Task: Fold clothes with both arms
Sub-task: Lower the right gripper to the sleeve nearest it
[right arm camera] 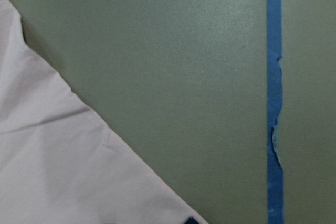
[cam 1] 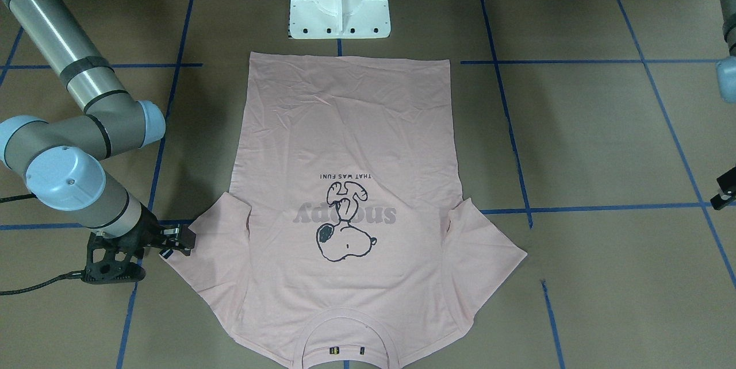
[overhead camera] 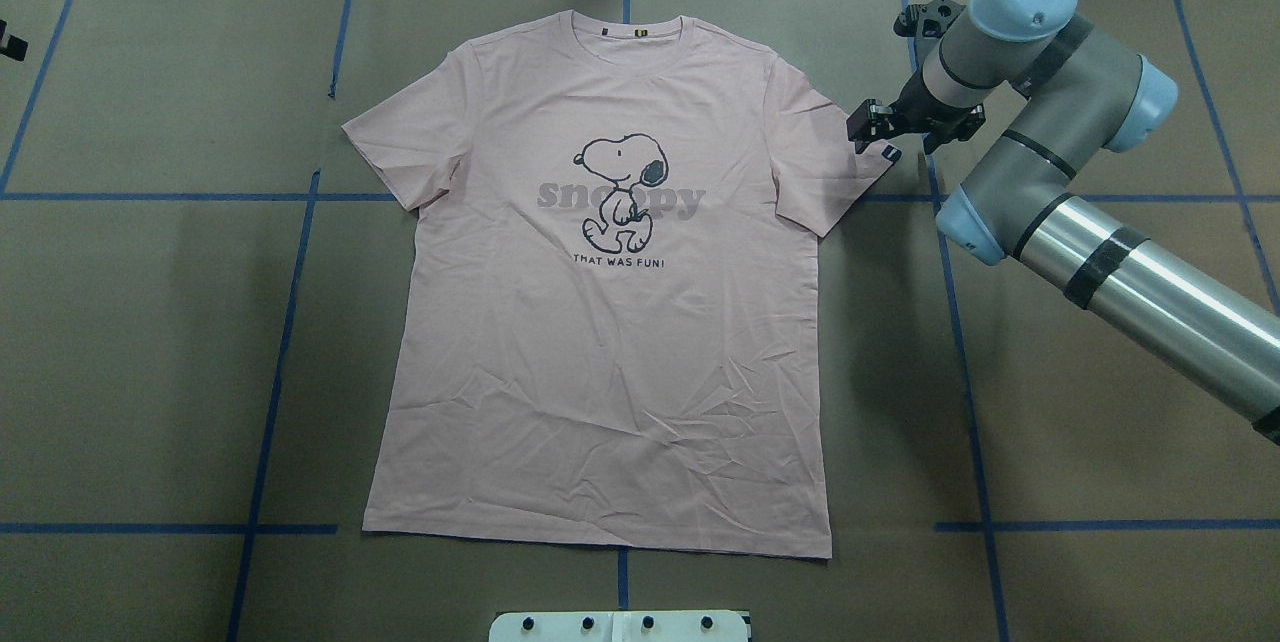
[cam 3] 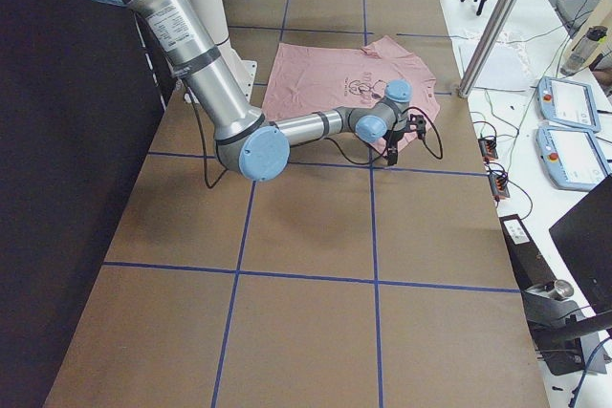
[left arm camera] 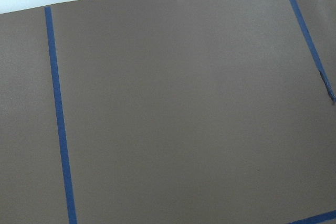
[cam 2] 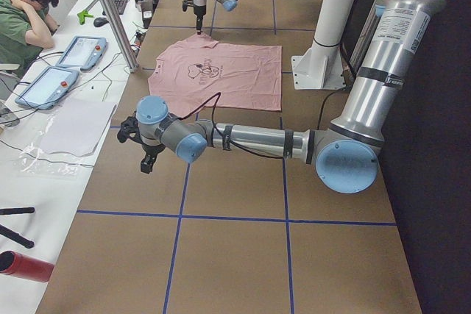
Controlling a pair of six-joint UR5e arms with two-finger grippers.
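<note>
a brown paper-covered bench (overhead camera: 150,322) marked into squares by blue tape lines (overhead camera: 270,402) fills the room's middle, with a white pedestal (cam 1: 339,1) at its robot side. beside it a white side desk (cam 2: 66,130) carries two tablets (cam 2: 81,51), cables and clear plastic; a person (cam 2: 22,12) sits there.

the pink t-shirt (overhead camera: 600,372) lies flat and print-up in the bench's middle, collar away from the robot, both sleeves spread.

the right claw (overhead camera: 876,140) hangs low at the outer corner of the shirt's sleeve, jaws apart, holding nothing. the left claw (cam 2: 147,154) hovers over bare bench, well apart from the shirt; i cannot tell how far it is open.
</note>
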